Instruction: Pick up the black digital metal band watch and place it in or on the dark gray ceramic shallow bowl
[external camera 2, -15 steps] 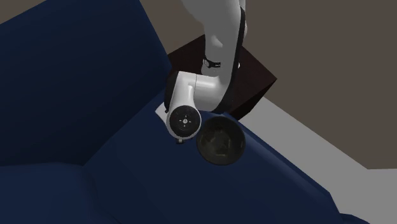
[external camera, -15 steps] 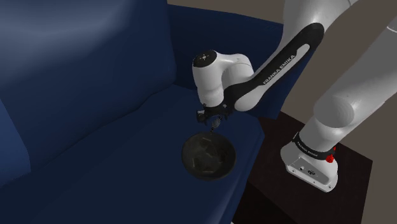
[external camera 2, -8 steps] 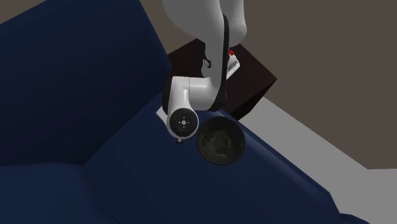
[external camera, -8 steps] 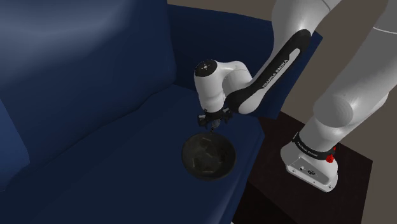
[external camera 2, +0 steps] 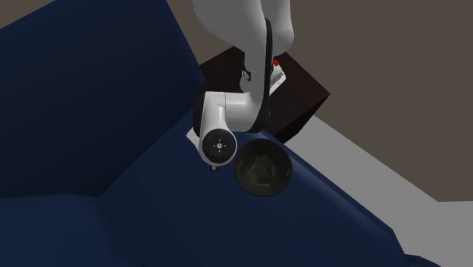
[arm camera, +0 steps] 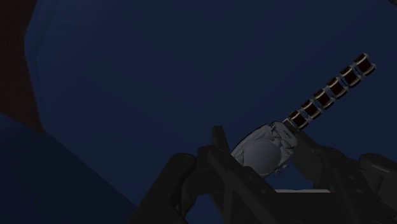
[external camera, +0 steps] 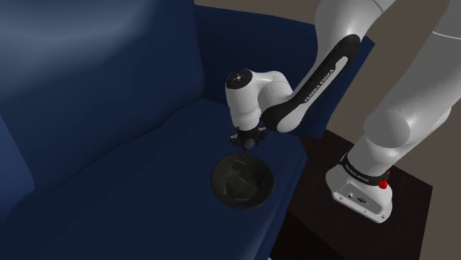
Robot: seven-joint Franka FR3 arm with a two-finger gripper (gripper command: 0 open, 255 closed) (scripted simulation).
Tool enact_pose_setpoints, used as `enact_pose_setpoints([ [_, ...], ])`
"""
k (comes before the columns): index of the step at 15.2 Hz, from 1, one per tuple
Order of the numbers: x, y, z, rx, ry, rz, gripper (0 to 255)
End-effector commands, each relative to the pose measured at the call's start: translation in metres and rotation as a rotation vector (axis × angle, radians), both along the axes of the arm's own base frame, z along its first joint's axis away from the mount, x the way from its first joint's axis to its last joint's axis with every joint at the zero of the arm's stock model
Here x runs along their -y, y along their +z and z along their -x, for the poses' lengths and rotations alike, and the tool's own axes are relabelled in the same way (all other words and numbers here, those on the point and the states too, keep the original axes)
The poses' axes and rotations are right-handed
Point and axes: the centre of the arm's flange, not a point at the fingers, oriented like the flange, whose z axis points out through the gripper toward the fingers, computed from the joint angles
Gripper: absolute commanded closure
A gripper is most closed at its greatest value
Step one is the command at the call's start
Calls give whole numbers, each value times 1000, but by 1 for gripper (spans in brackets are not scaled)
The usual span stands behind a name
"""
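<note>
Wrist view: my end effector (arm camera: 262, 167) is pinching the watch (arm camera: 270, 145) by its grey case, with a black finger (arm camera: 216, 151) on either side. The linked band (arm camera: 331, 89) runs out past the fingertips over the dark blue sofa (arm camera: 159, 70). I cannot tell whether the watch is clear of the cushion or resting on it.

In the shoulder view my end effector (external camera: 247, 140) hangs at 12 o'clock from the bowl (external camera: 220, 188), just beyond its far rim. In the second exterior view the bowl (external camera 2: 282, 182) sits at 3 o'clock from my wrist, near the seat's front edge.

I judge the watch to be small and light, with a hard, smooth case that could slip or twist between my pads. The links look jointed, so the free band will probably swing and pull the case round if I move sharply. The case is the right place to hold, being the widest and most solid part; the band would fold under a grip. The bowl looks shallow and hard, so the watch should be released low over its middle, or it may bounce or the band may hang over the rim.
</note>
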Motion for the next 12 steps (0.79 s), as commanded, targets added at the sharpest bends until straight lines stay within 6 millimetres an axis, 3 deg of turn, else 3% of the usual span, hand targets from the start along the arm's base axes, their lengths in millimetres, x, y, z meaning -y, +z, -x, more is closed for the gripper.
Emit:
enact_pose_setpoints([
  [1,2,-2,2,-10,-3,10,255],
  [8,3,-2,1,-10,-3,10,255],
  [12,3,19,1,-10,-3,10,255],
])
